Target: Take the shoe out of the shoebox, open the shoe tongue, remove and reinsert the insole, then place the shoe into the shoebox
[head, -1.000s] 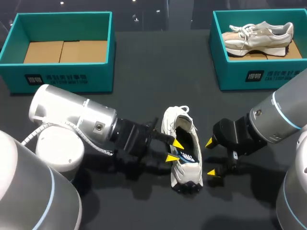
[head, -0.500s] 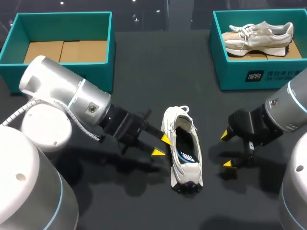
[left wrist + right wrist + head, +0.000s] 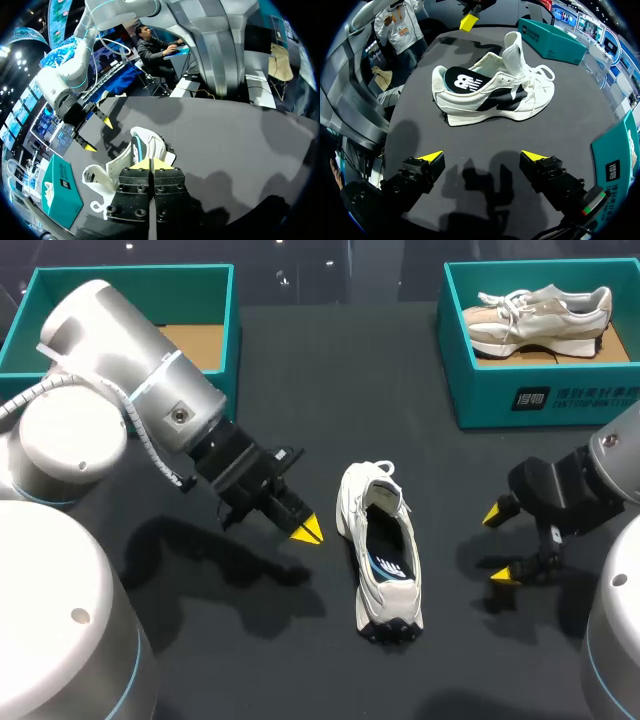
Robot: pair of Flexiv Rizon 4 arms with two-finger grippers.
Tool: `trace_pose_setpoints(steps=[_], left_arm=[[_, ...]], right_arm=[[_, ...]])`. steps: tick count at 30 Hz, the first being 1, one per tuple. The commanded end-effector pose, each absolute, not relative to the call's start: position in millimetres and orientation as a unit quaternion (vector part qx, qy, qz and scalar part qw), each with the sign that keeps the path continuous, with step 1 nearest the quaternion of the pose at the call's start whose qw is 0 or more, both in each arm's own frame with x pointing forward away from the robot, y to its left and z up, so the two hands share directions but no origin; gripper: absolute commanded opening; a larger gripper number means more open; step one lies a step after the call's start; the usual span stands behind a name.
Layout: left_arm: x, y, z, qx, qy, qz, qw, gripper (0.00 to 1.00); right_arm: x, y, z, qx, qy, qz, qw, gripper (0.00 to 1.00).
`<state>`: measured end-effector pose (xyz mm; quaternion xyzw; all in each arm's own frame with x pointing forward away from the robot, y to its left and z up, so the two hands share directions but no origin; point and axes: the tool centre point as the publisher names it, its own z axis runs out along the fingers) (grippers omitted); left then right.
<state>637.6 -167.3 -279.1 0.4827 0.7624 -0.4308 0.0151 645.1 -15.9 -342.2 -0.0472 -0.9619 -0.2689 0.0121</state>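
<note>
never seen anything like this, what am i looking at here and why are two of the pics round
This is a robot with two arms at a dark table. The square picture looks down from a camera above and behind it. The two round ones come from a camera on each wrist, looking out along the fingers. The left gripper has its yellow tips shut on nothing, and the right gripper is open. Between them a white shoe lies on the table, its dark insole inside. At the far edge stand two teal boxes: the left box shows bare cardboard, and the right box holds a beige shoe.
</note>
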Motion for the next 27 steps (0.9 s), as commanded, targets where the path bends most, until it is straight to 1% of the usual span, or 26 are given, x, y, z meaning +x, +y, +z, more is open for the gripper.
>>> trace_pose_setpoints(steps=[1, 5, 13, 21, 27], left_arm=[[640, -168, -276, 0.497, 0.763, -0.414, -0.012, 0.0], [640, -168, -276, 0.497, 0.763, -0.414, -0.012, 0.0], [641, -170, -265, 0.566, 0.742, -0.356, -0.045, 0.0], [636, -190, -260, 0.623, 0.72, -0.298, -0.074, 0.0], [637, -207, -258, 0.667, 0.701, -0.236, -0.09, 0.0]], right_arm=[[642, -16, -341, -0.048, -0.962, -0.267, 0.01, 1.0], [642, -16, -341, -0.048, -0.962, -0.267, 0.01, 1.0], [651, -51, -327, -0.045, -0.965, -0.255, 0.032, 1.0], [653, -79, -329, -0.059, -0.962, -0.265, 0.042, 1.0], [653, -79, -329, -0.059, -0.962, -0.265, 0.042, 1.0]])
